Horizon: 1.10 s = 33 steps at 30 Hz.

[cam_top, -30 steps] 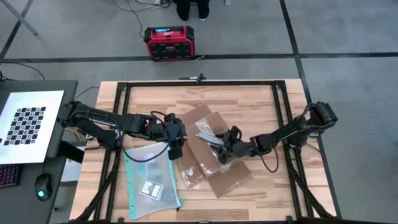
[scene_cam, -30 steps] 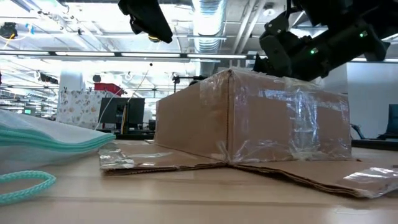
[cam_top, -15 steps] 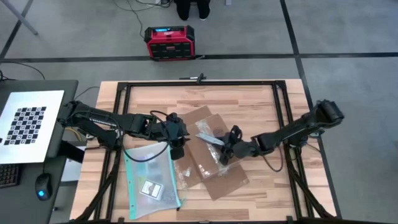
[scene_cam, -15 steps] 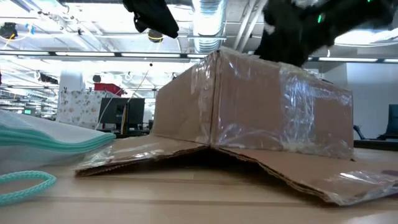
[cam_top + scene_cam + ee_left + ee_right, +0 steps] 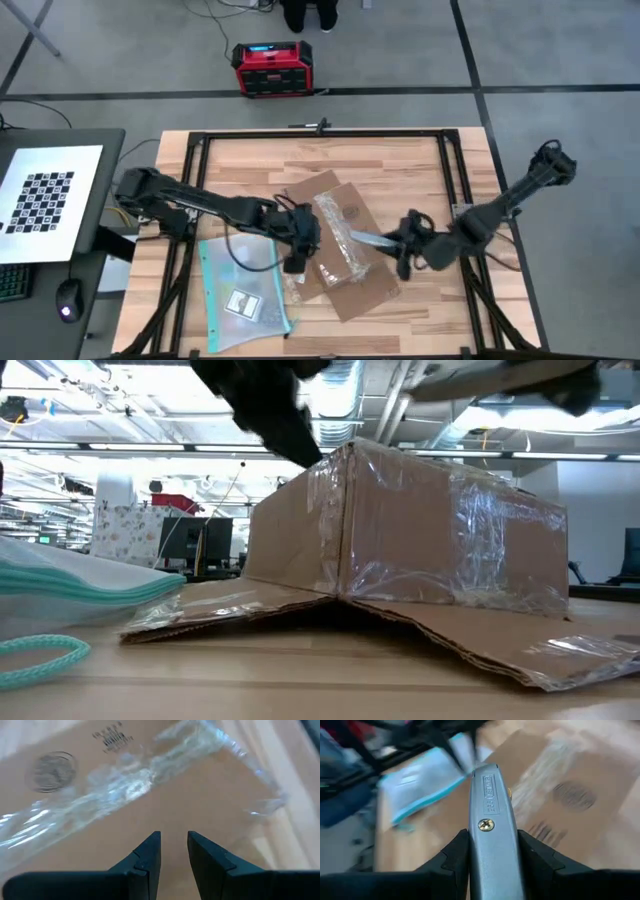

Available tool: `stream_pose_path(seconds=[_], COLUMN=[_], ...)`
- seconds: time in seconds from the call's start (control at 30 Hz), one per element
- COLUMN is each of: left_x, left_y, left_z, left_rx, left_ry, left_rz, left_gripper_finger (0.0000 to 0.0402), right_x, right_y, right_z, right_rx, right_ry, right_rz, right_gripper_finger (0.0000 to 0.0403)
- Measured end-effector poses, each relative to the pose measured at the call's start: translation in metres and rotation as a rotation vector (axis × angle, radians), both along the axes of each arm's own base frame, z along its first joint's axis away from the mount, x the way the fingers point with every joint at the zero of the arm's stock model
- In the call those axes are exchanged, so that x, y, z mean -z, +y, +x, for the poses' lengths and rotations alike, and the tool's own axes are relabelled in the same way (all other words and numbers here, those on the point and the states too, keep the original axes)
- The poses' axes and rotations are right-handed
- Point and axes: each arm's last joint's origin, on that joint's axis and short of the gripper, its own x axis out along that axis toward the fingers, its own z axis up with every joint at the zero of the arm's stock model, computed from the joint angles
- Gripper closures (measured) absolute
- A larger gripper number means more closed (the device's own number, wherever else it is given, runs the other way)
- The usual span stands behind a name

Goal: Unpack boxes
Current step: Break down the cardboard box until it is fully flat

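Brown taped corrugated cardboard box sat mid-worktop, flaps splayed. Right gripper had pulled back off the box, fingers clamped on a grey metal utility knife; the tape was probably cut. Left gripper moved over the box, fingers slightly apart, empty.

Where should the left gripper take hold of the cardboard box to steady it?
Probably the splayed flap edge beside the left gripper, approached low from the left. The cardboard box has broad taped faces too wide to pinch, while that flap is thin and lies nearly flat on the table. The right gripper holds the utility knife.
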Motion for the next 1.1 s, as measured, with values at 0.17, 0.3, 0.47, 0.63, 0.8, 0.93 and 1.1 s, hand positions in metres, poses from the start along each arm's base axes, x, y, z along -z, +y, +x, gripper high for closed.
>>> stream_pose_path(seconds=[0.17,0.3,0.47,0.63,0.8,0.93,1.1], left_x=[0.024,0.037,0.037,0.036,0.036,0.036,0.036], left_y=[0.006,0.025,0.052,0.070,0.067,0.065,0.064], left_z=[0.017,0.024,0.026,0.025,0.026,0.027,0.027], left_rx=[-0.015,-0.130,-0.305,-0.408,-0.404,-0.398,-0.393], left_ry=[0.014,0.049,0.041,0.034,0.030,0.023,0.018], left_rz=[0.011,-0.024,-0.065,-0.101,-0.107,-0.113,-0.119], left_gripper_finger=[0.0320,0.0320,0.0320,0.0320,0.0320,0.0320,0.0320], right_x=[-0.003,0.007,0.024,0.039,0.050,0.054,0.055], right_y=[0.021,0.034,0.043,0.038,0.028,0.026,0.024], right_z=[-0.023,-0.035,-0.051,-0.065,-0.060,-0.046,-0.034], right_rx=[-0.055,-0.038,0.048,0.239,0.385,0.399,0.377], right_ry=[0.001,0.067,0.180,0.234,0.242,0.238,0.233], right_rz=[0.137,0.215,0.266,0.235,0.158,0.128,0.104], right_gripper_finger=[0.0283,0.0283,0.0283,0.0283,0.0283,0.0283,0.0283])
